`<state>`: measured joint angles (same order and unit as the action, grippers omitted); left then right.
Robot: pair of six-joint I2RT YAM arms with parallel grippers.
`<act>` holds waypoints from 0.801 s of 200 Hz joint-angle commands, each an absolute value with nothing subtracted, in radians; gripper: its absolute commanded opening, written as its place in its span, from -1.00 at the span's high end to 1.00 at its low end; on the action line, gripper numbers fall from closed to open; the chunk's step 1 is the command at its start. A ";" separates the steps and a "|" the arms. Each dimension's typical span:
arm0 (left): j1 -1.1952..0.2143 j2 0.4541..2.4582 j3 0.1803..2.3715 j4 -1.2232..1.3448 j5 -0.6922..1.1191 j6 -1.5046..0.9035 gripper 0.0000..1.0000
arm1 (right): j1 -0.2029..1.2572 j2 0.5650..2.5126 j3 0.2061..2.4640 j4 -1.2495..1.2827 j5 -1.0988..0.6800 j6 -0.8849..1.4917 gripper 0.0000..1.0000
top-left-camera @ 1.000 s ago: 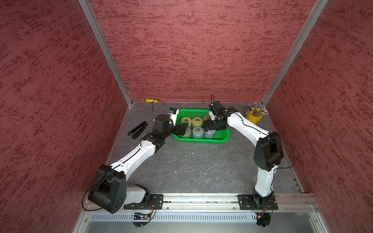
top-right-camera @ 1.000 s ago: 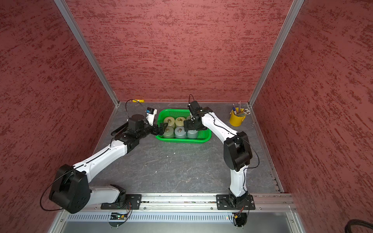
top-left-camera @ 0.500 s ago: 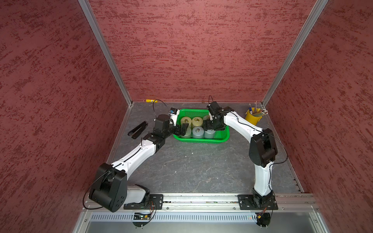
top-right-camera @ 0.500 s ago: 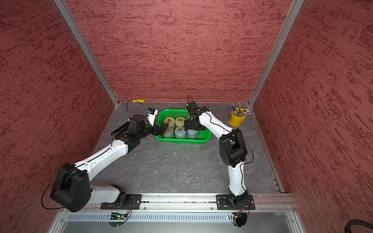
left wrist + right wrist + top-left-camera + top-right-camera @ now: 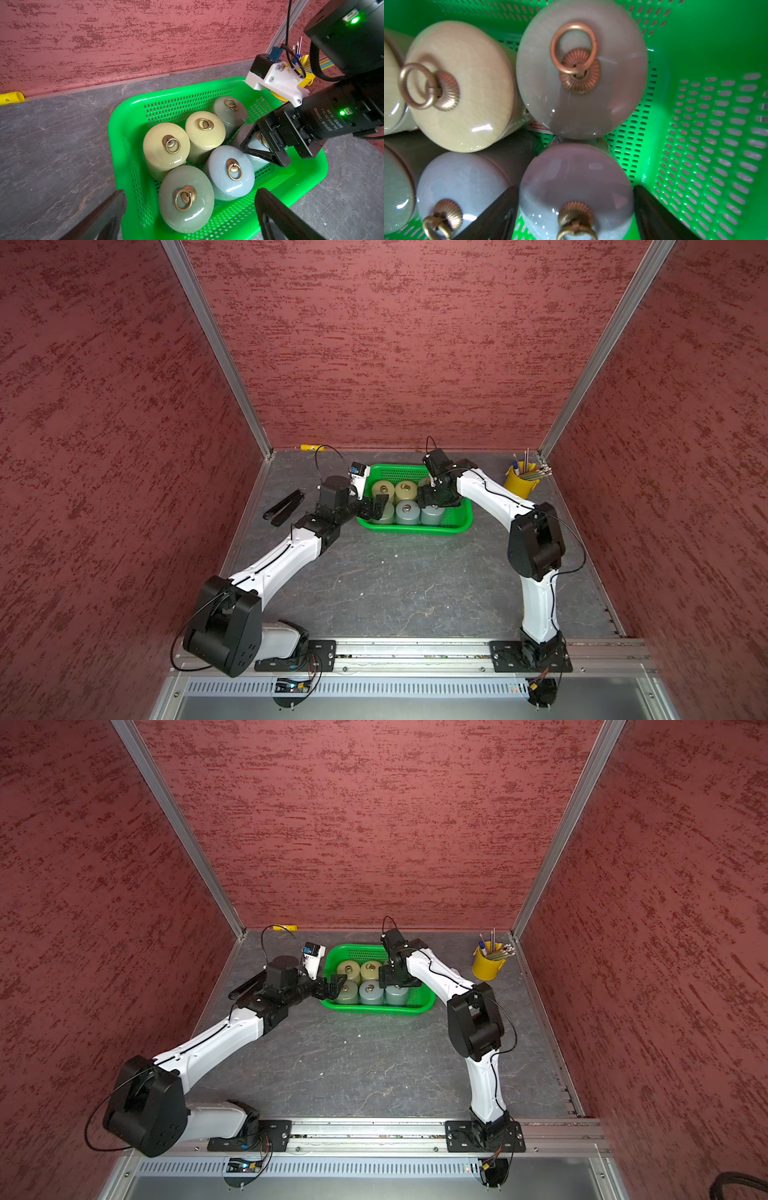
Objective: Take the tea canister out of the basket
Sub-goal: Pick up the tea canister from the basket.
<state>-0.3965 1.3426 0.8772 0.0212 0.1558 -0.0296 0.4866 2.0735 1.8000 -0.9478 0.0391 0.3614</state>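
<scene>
Where my right claw [image 5: 575, 188] reaches down into the green basket [image 5: 716, 135], its two dark fingers [image 5: 492, 216] stand on either side of the pale grey-blue tea canister [image 5: 575, 172] at the bottom centre of the right wrist view. They lie close against its lid, but I cannot tell whether they press on it or only flank it. In both top views that canister [image 5: 432, 514] [image 5: 397, 992] stands upright inside the basket [image 5: 459, 516] [image 5: 419, 998], at the right end of the row nearer the lower edge of the frame. A narrow gap, with a finger of my right claw in it, parts it from the blue canister [image 5: 230, 172] to its left.

My left claw [image 5: 190, 192] is wide apart and holds nothing. It sits at the basket's left end in a top view [image 5: 374, 506]. In the left wrist view its fingers [image 5: 99, 216] frame the olive-green canister [image 5: 186, 199] at the lower edge, though I cannot tell whether they are down around it or above it.

Two yellowish canisters [image 5: 166, 143] and a grey-green one fill the far row, each upright with a brass ring on its lid.

A yellow pencil bucket [image 5: 519, 485] stands well apart, to the right of the basket
</scene>
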 commanded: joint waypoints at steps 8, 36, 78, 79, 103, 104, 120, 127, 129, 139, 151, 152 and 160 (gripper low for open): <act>-0.402 1.336 0.865 0.020 0.157 -0.020 -0.99 | 0.484 2.095 1.792 -0.989 0.108 0.361 -0.76; -0.402 1.336 0.864 0.018 0.155 -0.018 -0.99 | 0.473 2.086 1.768 -0.985 0.111 0.358 -0.76; -0.402 1.342 0.864 0.019 0.161 -0.021 -0.99 | 0.471 2.085 1.768 -0.985 0.101 0.341 -0.86; -0.402 1.341 0.864 0.019 0.160 -0.020 -0.99 | 0.471 2.085 1.768 -0.985 0.101 0.341 -0.87; -0.402 1.342 0.867 0.018 0.160 -0.021 -0.99 | 0.471 2.086 1.772 -0.986 0.106 0.338 -0.88; -0.402 1.342 0.867 0.018 0.160 -0.021 -0.99 | 0.471 2.086 1.772 -0.987 0.106 0.338 -0.88; -0.403 1.341 0.868 0.017 0.160 -0.020 -0.99 | 0.471 2.087 1.773 -0.986 0.106 0.335 -0.87; -0.402 1.344 0.869 0.017 0.161 -0.021 -0.99 | 0.471 2.090 1.774 -0.988 0.105 0.335 -0.86; -0.403 1.343 0.869 0.017 0.160 -0.021 -0.99 | 0.471 2.091 1.776 -0.989 0.105 0.335 -0.86; -0.403 1.344 0.870 0.017 0.161 -0.022 -0.99 | 0.471 2.095 1.778 -0.991 0.102 0.333 -0.86; -0.404 1.346 0.870 0.017 0.162 -0.023 -0.99 | 0.471 2.102 1.778 -0.991 0.103 0.331 -0.83; -0.405 1.346 0.871 0.017 0.161 -0.024 -0.99 | 0.470 2.103 1.778 -0.991 0.104 0.331 -0.83; -0.405 1.347 0.872 0.015 0.162 -0.022 -0.99 | 0.470 2.107 1.779 -0.994 0.103 0.330 -0.81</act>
